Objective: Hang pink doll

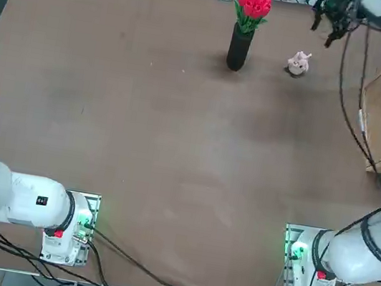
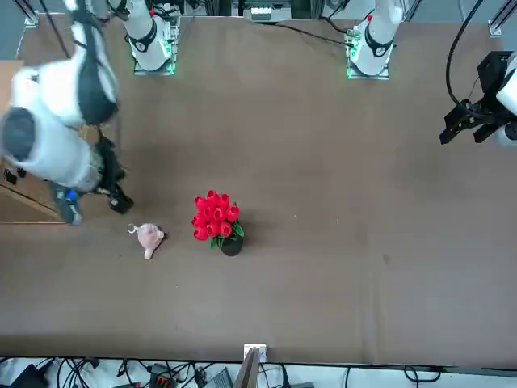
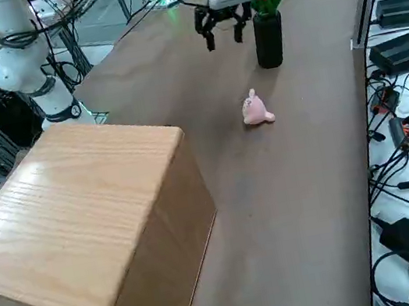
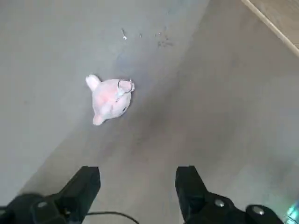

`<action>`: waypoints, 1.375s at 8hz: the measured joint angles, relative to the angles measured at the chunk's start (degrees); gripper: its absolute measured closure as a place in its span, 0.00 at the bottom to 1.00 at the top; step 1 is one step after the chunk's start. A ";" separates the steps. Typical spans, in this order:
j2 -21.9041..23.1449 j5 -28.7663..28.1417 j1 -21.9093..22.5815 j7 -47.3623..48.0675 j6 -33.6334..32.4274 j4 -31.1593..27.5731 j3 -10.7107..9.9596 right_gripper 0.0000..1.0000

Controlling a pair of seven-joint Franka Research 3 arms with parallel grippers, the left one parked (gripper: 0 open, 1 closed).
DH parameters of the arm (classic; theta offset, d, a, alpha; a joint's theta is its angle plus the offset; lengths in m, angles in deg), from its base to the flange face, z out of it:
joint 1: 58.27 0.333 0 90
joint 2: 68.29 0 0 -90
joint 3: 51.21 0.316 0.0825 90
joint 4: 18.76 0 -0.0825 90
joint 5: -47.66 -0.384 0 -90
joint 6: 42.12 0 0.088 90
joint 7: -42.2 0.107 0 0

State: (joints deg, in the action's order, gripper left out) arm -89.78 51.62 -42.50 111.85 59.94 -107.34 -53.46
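The doll [image 1: 299, 63] lay on the table [image 1: 175, 148] near its far edge, beside the vase [image 1: 239, 48] but apart from it. The black vase stood upright and held red tulips [image 1: 254, 1]. A small ring showed on the doll [image 4: 110, 99] in the wrist view. The right gripper [image 4: 138, 179] hung above the table close to the doll, touching nothing, its fingers [image 4: 84, 184] spread wide and empty. A wooden box [image 3: 82, 222] sat at the table's right side, closed on the faces seen; contents could not be determined.
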 joint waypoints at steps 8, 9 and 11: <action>-8.98 6.02 1.58 17.18 23.70 -8.78 -0.91 0.01; -9.46 7.61 1.61 19.68 25.26 -9.17 -0.89 0.01; -11.36 11.64 1.71 25.30 27.67 -9.35 -0.82 0.01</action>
State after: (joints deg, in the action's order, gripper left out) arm -101.14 63.26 -40.78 137.15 87.61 -116.69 -54.27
